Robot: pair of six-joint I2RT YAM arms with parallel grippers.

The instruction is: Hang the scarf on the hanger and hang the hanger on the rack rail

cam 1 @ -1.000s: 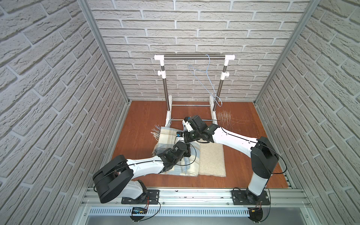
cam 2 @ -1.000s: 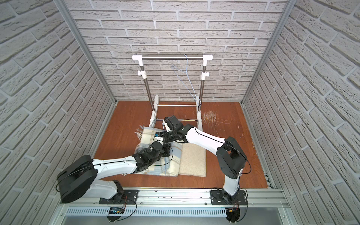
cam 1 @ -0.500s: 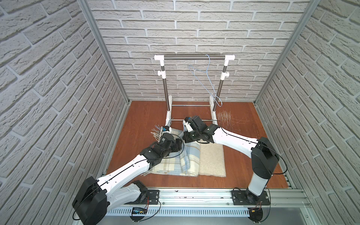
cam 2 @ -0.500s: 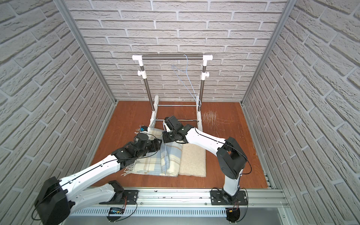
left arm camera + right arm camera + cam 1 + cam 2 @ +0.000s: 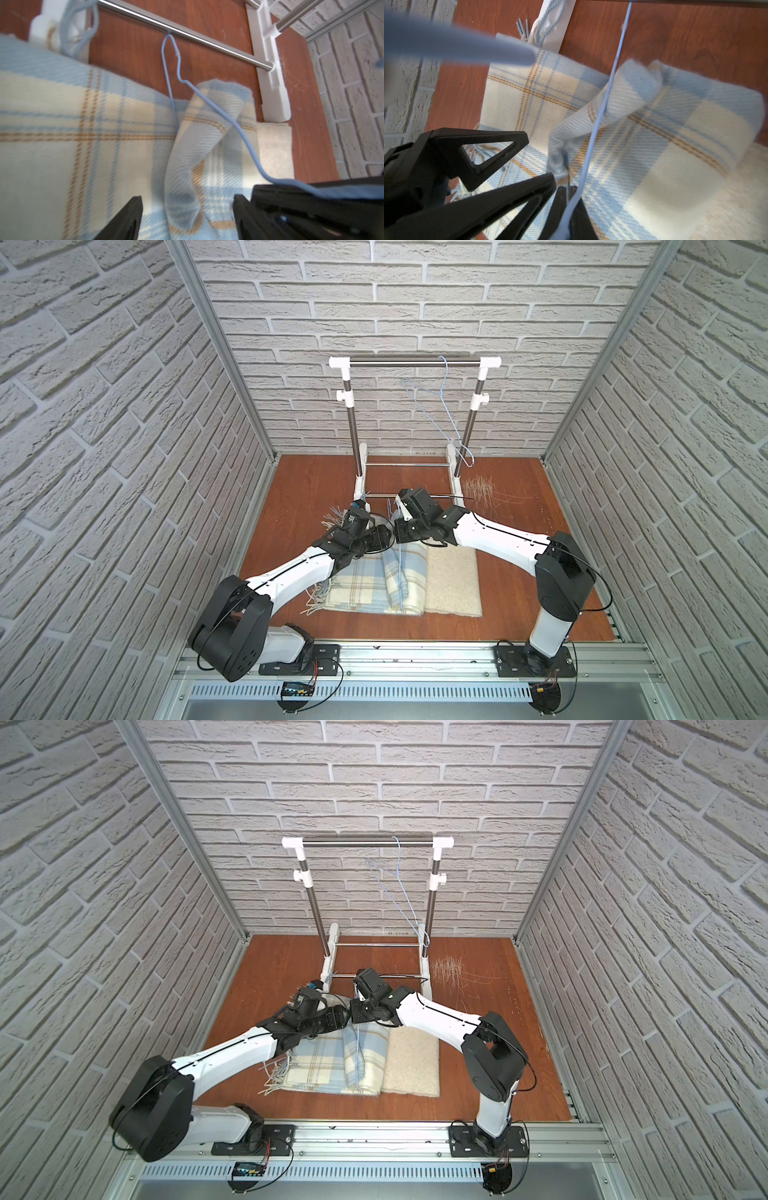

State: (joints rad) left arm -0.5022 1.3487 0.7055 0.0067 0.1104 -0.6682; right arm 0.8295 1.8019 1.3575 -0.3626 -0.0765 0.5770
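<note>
On the wooden floor (image 5: 299, 489), our left gripper (image 5: 187, 205) just opened over the scarf (image 5: 83, 124), 12 o'clock end — we judge a regrasp next. Our right gripper (image 5: 570, 199) clamps the hanger (image 5: 332, 192).

Scarf (image 5: 361, 585): one. Hanger (image 5: 451, 423) (image 5: 599, 116): two. Rack (image 5: 415, 361): one. Mat (image 5: 453, 576): one.

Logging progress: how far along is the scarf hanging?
Done: the right gripper is shut on the hanger, a fold of the scarf between its wires. In hand: the open left gripper hovers over that fold. Left: most of the scarf lies flat.
</note>
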